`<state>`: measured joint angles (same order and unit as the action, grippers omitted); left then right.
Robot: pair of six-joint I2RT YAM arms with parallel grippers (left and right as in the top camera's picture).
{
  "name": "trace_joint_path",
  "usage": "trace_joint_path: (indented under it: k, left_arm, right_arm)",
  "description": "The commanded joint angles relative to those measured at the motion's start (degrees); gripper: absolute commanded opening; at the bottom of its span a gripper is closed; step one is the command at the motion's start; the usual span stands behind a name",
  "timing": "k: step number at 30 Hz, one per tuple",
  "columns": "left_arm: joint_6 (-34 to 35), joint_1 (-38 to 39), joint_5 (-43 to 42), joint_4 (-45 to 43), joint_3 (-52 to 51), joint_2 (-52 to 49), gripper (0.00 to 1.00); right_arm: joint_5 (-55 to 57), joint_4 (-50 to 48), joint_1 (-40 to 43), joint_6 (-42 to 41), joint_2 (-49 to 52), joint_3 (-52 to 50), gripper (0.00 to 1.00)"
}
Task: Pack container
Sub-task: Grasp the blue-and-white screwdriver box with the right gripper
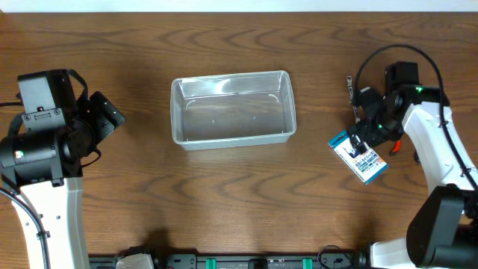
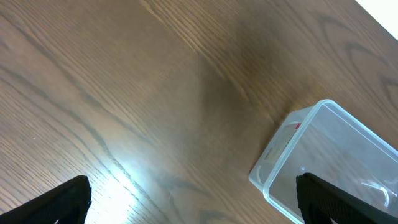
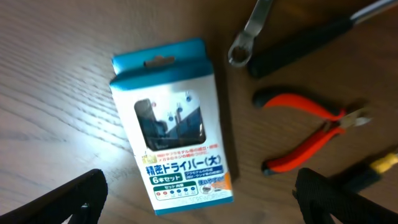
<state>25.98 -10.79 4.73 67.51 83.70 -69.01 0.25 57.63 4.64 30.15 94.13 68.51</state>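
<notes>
Wooden table (image 1: 239,194): one container (image 1: 176,112), one screwdriver pack (image 3: 174,124), one pliers (image 3: 297,106); both end effectors (image 2: 196,199) (image 3: 202,199) spread apart.

My work surface is a dark wood-grain table (image 1: 224,194), pale strip (image 1: 239,4) along its far edge, glare (image 2: 121,177) reflecting off it.

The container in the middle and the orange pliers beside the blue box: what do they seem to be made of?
The container looks like clear, glossy plastic: you can see straight through its walls, and the thin rim catches light. The pliers seem to have smooth orange plastic or rubber grips over pale metal tips, though that view is blurred.
</notes>
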Motion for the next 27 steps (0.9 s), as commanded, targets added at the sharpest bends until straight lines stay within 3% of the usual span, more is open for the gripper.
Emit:
trace_joint_path:
  k: [1, 12, 21, 27]
  left_arm:
    - [0.94, -0.28, 0.94, -0.31, -0.11, -0.22, 0.98]
    - [0.94, -0.28, 0.92, -3.54, -0.11, -0.22, 0.98]
    - [0.94, -0.28, 0.92, -3.69, -0.11, -0.22, 0.98]
    - [0.94, -0.28, 0.92, -3.72, -0.11, -0.22, 0.98]
  right_arm:
    - [0.83, -0.57, -0.17, 0.68, -0.02, -3.15, 0.99]
    - [-1.99, -9.86, -0.22, 0.76, 3.17, -9.53, 0.99]
    - [-1.99, -13.29, -0.22, 0.74, 13.62, -9.7, 0.99]
    - [-1.99, -13.6, -0.22, 0.24, 15.43, -9.7, 0.99]
